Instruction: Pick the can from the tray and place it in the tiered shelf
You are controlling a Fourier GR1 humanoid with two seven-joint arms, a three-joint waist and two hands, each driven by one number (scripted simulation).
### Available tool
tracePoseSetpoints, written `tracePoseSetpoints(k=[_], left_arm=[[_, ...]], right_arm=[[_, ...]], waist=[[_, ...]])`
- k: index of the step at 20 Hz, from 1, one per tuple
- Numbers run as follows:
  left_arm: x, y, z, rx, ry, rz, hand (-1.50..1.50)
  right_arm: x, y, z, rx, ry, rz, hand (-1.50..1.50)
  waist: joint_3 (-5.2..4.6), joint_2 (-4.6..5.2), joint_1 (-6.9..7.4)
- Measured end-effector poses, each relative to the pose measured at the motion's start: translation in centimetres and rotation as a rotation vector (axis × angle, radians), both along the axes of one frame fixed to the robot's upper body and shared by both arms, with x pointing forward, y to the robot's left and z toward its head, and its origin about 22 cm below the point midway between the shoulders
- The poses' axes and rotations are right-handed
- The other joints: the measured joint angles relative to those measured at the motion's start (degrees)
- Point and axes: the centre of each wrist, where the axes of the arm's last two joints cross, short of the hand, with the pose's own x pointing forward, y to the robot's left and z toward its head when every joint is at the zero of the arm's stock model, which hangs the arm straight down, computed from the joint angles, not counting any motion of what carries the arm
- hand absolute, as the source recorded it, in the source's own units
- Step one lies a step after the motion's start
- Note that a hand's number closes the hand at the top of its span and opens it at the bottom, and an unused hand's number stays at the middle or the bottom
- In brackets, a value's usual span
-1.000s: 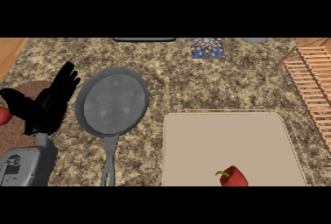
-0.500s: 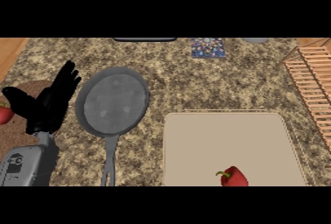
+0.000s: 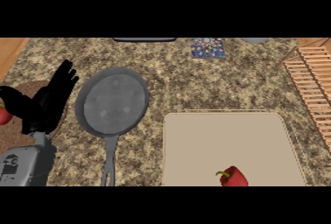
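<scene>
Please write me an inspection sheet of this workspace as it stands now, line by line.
Surface: speckled granite counter, with a wooden strip at the far left edge.
Job's things: beige tray at lower right; no can seen on it; it holds a red pepper near its front edge. Slatted wooden tiered shelf at the right edge.
Clutter: grey frying pan left of the tray, handle towards the robot; patterned blue item at the back; red object at the left edge.
Hands: left hand open, fingers up, resting at the left; right hand not in view.
Cables: nothing seen.
Surroundings: dark object and grey object at the back edge.
</scene>
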Motion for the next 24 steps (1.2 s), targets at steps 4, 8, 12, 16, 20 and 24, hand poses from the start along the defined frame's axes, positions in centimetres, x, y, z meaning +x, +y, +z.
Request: tracePoseSetpoints(k=[4, 8, 12, 16, 20, 24], left_arm=[[0.0, 0.2, -0.4, -0.003, 0.0, 0.008, 0.0], [-0.3, 0.6, -0.6, -0.003, 0.005, 0.013, 0.0], [-0.8, 0.5, -1.2, -0.007, 0.007, 0.018, 0.0], [-0.7, 0.7, -0.8, -0.005, 0.006, 0.023, 0.0], [-0.7, 1.0, -0.3, -0.006, 0.001, 0.021, 0.0], [-0.2, 0.4, -0.2, -0.004, 0.002, 0.015, 0.0]], right_arm=[[-1.7, -2.3, 1.5, 0.104, 0.033, 0.079, -1.5], [-5.5, -4.7, 2.8, 0.188, 0.053, 0.114, -1.5], [-10.2, -7.0, 3.4, 0.205, 0.04, 0.142, -1.5], [-14.6, -8.9, 4.0, 0.219, 0.003, 0.21, -1.5], [-18.7, -9.7, 3.7, 0.188, -0.002, 0.274, -1.5], [-21.3, -9.3, 3.6, 0.119, 0.025, 0.322, -1.5]], waist=[[-0.02, -0.08, -0.43], [-0.01, -0.17, -0.83], [-0.02, -0.22, -1.04], [0.0, -0.28, -1.36], [0.01, -0.25, -1.3], [-0.01, -0.16, -1.17]])
